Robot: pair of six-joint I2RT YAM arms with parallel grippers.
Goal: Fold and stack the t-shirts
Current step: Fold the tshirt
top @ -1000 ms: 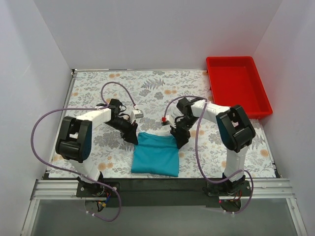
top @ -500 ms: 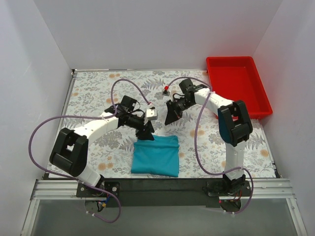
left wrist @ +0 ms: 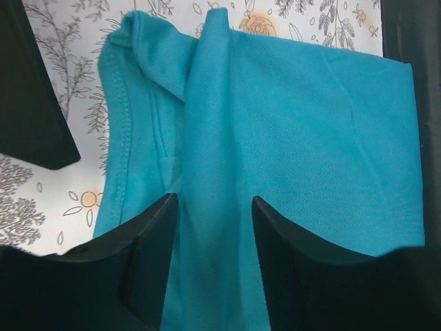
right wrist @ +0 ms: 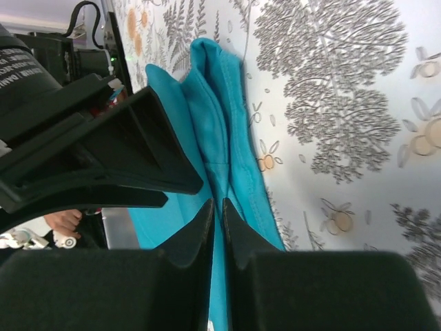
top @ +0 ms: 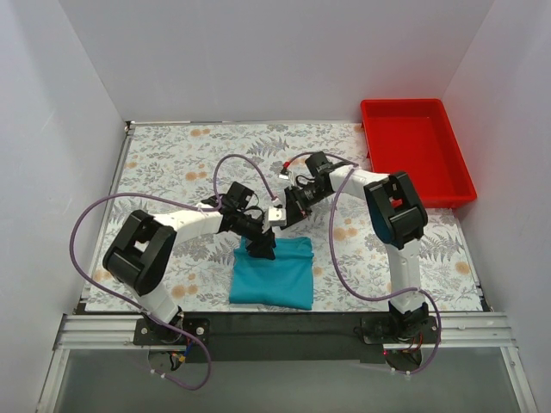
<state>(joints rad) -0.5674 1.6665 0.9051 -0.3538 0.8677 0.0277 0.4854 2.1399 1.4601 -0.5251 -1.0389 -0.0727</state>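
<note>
One teal t-shirt (top: pixel 274 275) lies folded into a rough square on the floral cloth near the front edge. My left gripper (top: pixel 263 249) is low over the shirt's far left part. In the left wrist view (left wrist: pixel 213 207) it is open, with its fingers (left wrist: pixel 148 255) on either side of a raised ridge of the shirt (left wrist: pixel 310 138). My right gripper (top: pixel 287 215) hovers just beyond the shirt's far edge, apart from it. In the right wrist view (right wrist: pixel 217 207) its jaws stand closed with nothing between them, pointing at the shirt's bunched edge (right wrist: pixel 207 103).
A red tray (top: pixel 413 146) sits at the back right with nothing in it. The floral cloth (top: pixel 172 155) covers the table, with white walls on three sides. The two grippers are close together; the left gripper's black body (right wrist: pixel 103 152) fills the left of the right wrist view.
My left gripper has moved right from the shirt's far left corner onto its far edge. My right gripper left the shirt's far right corner, swung back, then came toward the centre.
</note>
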